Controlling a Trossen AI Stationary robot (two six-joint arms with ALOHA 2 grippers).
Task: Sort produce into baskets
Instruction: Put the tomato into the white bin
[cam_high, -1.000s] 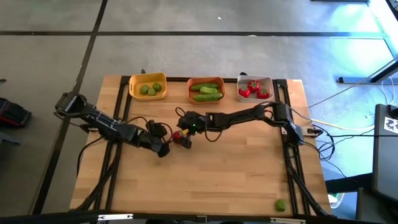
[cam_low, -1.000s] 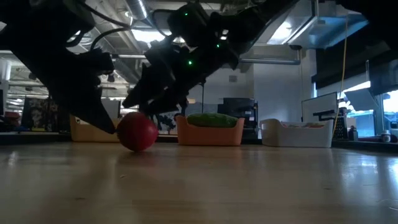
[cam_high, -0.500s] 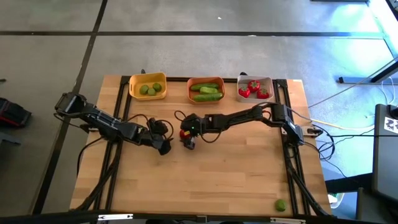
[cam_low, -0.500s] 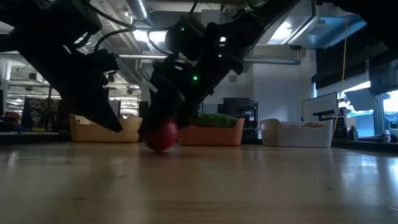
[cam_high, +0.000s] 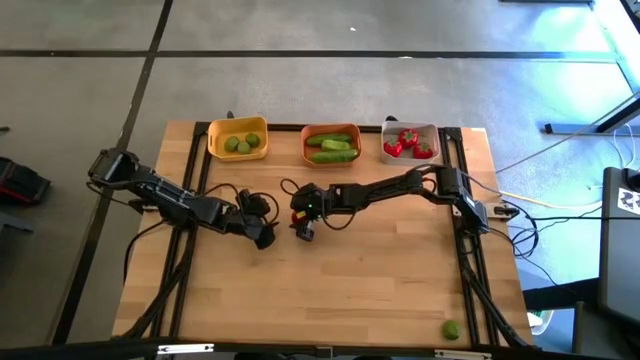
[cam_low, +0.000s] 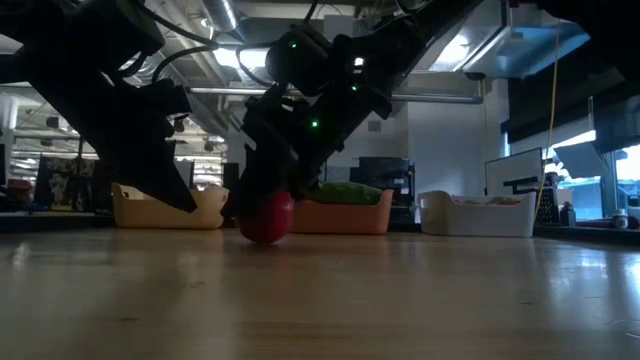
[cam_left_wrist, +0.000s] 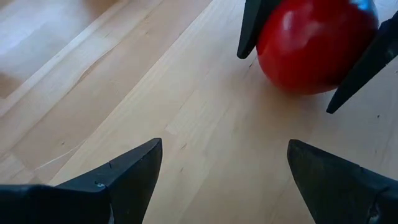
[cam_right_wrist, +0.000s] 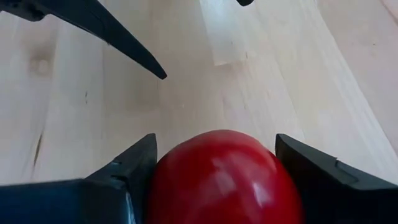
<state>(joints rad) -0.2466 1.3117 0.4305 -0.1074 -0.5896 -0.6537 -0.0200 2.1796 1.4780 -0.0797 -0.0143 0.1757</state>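
1. High view: the right end effector (cam_high: 303, 226) sits over a red tomato (cam_high: 297, 215) mid-tabletop (cam_high: 350, 290); the left end effector (cam_high: 266, 238) waits just beside it.
2. Low view: the tomato (cam_low: 266, 217) rests on the tabletop between dark fingers.
3. Left wrist view: the left end effector (cam_left_wrist: 221, 168) is spread wide, empty, tomato (cam_left_wrist: 314, 43) ahead.
4. Right wrist view: the right fingers (cam_right_wrist: 134, 165) flank the tomato (cam_right_wrist: 222, 180), touching both sides.

Red tomato (cam_left_wrist: 314, 46) between far hand's fingers (cam_left_wrist: 256, 25)

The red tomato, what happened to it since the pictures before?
The right gripper came down around the red tomato, which shifted right on the table in the low view; its jaws now sit on either side of it. The left gripper stayed in place, open. The baskets' contents and the lime at the table's corner stayed put.
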